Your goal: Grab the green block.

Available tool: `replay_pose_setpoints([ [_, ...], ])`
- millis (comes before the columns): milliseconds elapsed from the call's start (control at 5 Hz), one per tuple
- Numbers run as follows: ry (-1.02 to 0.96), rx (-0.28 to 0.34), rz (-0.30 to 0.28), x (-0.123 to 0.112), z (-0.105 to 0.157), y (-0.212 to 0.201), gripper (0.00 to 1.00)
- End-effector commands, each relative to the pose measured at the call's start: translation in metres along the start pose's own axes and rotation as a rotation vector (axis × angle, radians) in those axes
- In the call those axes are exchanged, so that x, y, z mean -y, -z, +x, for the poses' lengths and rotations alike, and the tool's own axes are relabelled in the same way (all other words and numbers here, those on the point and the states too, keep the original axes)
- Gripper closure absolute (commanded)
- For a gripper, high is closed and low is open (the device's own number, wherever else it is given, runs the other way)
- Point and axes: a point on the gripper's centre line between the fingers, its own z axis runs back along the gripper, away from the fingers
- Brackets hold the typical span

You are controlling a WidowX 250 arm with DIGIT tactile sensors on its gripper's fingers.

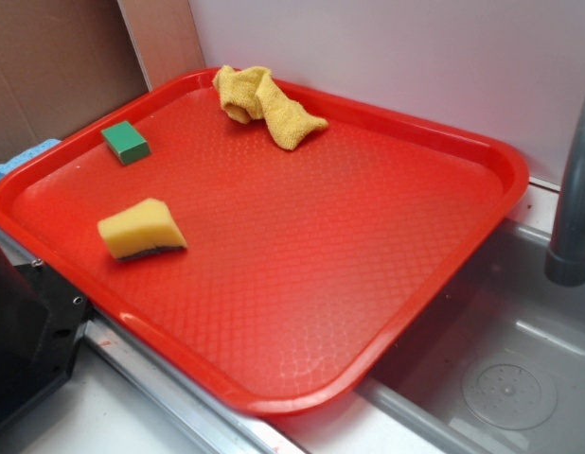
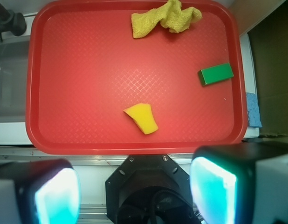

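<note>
One green block (image 2: 216, 74) lies well apart from the open hand (image 2: 134, 196).

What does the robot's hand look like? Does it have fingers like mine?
Not like yours. The gripper has two chunky fingers with grey-white blocky shells and pads that look glowing turquoise in the wrist view. Between them sits a black mount with small screws and a dark cable. No markings are readable.

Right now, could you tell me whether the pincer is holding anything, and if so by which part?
Nothing is held. The pincer is open and empty, high above the red tray, where the green block lies untouched.
</note>
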Motion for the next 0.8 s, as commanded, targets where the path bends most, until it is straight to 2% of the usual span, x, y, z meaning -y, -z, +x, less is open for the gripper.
replay_pose_setpoints([
  [0,0.0,0.0,0.0,0.0,0.0,0.0,0.0],
  [200,-0.257,0.026,-0.076,-0.014,0.008,0.005,0.0],
  [400,-0.459,0.047,-0.105,-0.025,0.011,0.014,0.0],
  [600,-0.68,0.096,-0.073,-0.043,0.019,0.021,0.0],
])
